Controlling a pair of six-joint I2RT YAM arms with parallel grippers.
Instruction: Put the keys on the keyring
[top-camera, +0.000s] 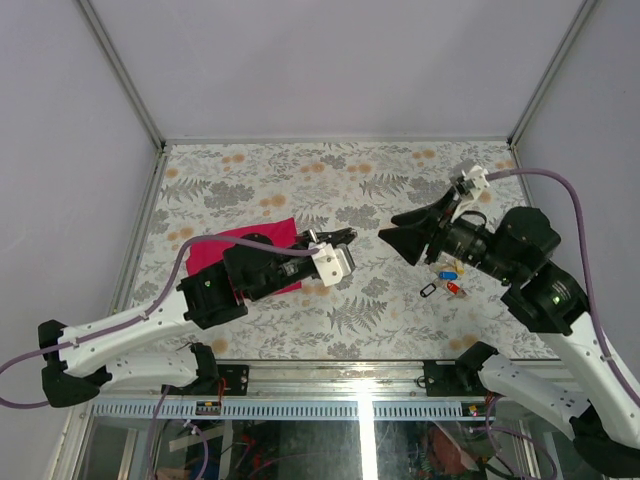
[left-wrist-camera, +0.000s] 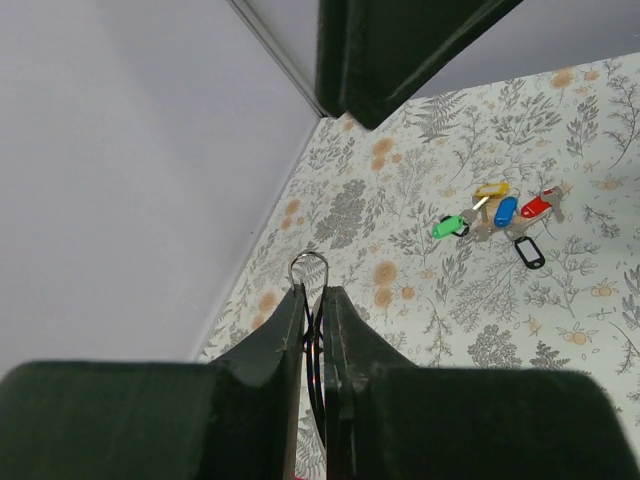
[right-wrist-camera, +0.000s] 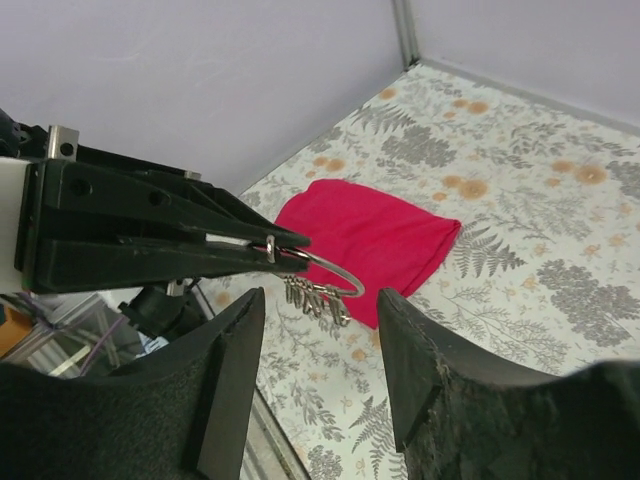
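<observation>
Silvery wire keyring (right-wrist-camera: 340, 272): clamped in the closed left pincer (left-wrist-camera: 316, 292), arm outstretched above the counter (top-camera: 400, 170). Bright plastic-headed keys (top-camera: 448, 281): loose on counter, 4 o'clock. Right pincer (right-wrist-camera: 320, 300): jaws apart, facing the ring. Magenta cloth (right-wrist-camera: 370, 235): 9 o'clock.

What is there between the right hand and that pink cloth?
The left hand, shut on the keyring, sits between the right hand and pink cloth, clearest in the right wrist view.
</observation>
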